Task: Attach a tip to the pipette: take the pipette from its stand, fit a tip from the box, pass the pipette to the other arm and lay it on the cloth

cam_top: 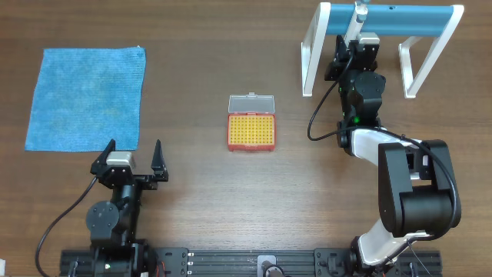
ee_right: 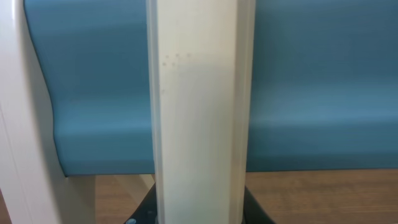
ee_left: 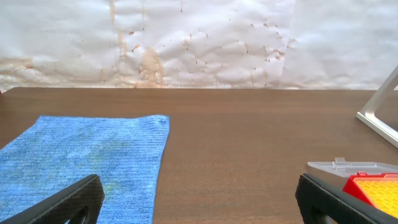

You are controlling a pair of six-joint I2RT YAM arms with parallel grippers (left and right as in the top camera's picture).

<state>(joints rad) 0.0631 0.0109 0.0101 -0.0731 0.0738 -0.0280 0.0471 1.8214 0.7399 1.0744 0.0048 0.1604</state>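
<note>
The white pipette (ee_right: 199, 112) hangs upright on its stand, whose blue crossbar (ee_right: 323, 93) runs behind it; from above the pipette (cam_top: 358, 17) shows at the bar (cam_top: 407, 19) at the far right. My right gripper (cam_top: 352, 40) is at the stand, and its dark fingers press both sides of the pipette body, shut on it (ee_right: 199, 214). The tip box (cam_top: 250, 131) with yellow tips and an open clear lid sits mid-table. The blue cloth (cam_top: 86, 98) lies flat at the far left. My left gripper (cam_top: 131, 154) stands open near the front left, holding nothing (ee_left: 199, 190).
The stand's white legs (cam_top: 311, 54) rest on the table on either side of my right arm. In the left wrist view the cloth (ee_left: 81, 155) lies just ahead and the tip box (ee_left: 373, 190) off to one side. Bare wood lies between cloth, box and stand.
</note>
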